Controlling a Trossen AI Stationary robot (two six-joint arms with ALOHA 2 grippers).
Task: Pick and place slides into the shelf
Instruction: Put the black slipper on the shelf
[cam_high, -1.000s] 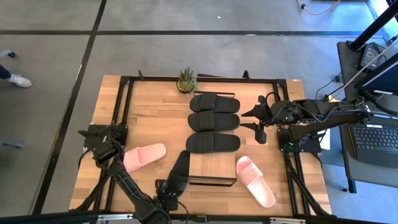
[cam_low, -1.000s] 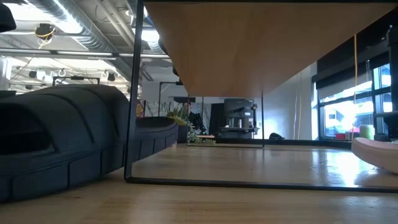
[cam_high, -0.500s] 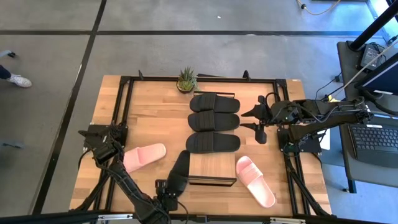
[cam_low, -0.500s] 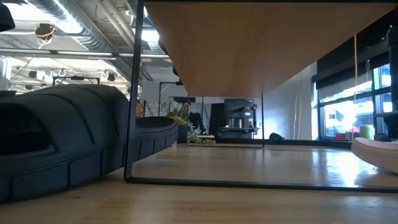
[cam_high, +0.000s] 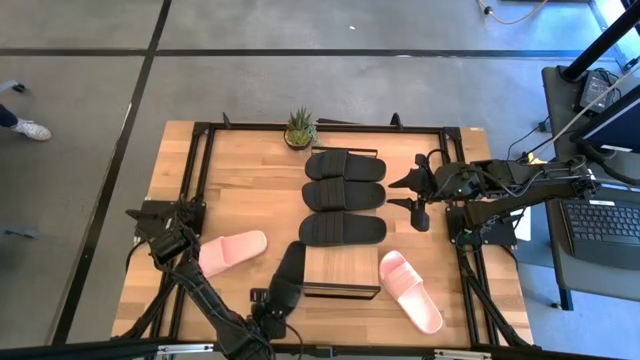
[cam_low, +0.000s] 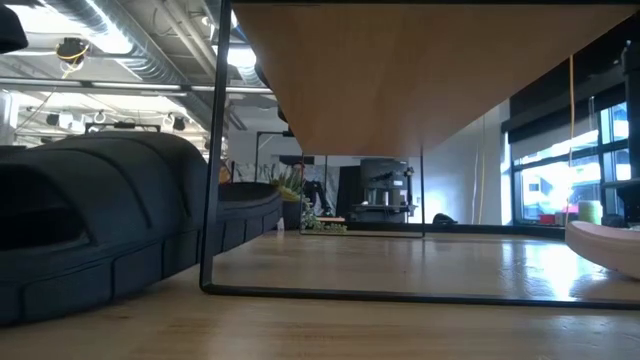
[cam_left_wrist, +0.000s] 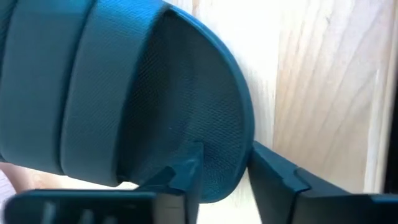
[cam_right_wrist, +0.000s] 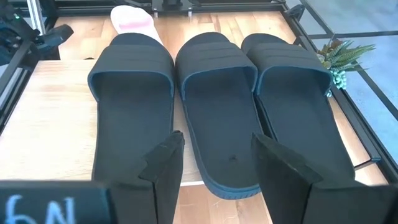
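My left gripper sits low at the table's front edge, fingers closing, while my right gripper hovers near the right edge, fingers spread.

From high up we look straight down on the whole table. Down low we peek level under the shelf, very close. Our right wrist camera faces three black slides, which also lie mid-frame in the high view.
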